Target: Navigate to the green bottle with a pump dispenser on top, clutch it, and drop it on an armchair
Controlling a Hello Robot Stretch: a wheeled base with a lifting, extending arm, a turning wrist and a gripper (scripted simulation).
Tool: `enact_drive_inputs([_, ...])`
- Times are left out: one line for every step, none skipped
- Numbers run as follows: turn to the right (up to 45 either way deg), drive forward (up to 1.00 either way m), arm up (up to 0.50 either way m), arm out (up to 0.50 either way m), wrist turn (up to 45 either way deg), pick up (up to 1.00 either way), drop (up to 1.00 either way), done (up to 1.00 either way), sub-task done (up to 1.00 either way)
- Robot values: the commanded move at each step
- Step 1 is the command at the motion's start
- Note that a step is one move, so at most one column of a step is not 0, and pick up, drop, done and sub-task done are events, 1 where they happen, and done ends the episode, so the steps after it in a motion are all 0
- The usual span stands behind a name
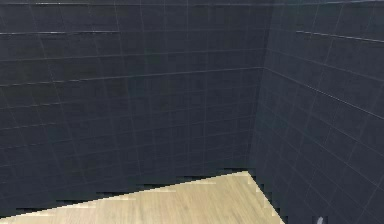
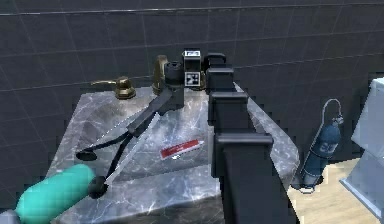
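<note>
We find the green bottle (image 2: 55, 197) off the sink's (image 2: 100, 110) corner at the arm side view's lower left. Its long axis slants up toward the end effector (image 2: 97, 168), whose fingers reach its upper end. We cannot tell whether the end effector grasps it.

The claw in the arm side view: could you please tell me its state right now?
Claw: open or closed cannot be told, nor whether it holds anything; a teal-green thing sits right at its fingers.
</note>
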Motion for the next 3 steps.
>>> enact_drive_inputs([0.0,0.00,0.00,0.00,-3.0,0.00,0.00,0.00,0.00])
enact_drive_inputs([0.0,0.00,0.00,-0.28,0.0,0.00,0.00,0.00,0.00])
enact_drive_inputs([-45.0,0.00,0.00,0.00,0.0,0.00,0.00,0.00,0.00])
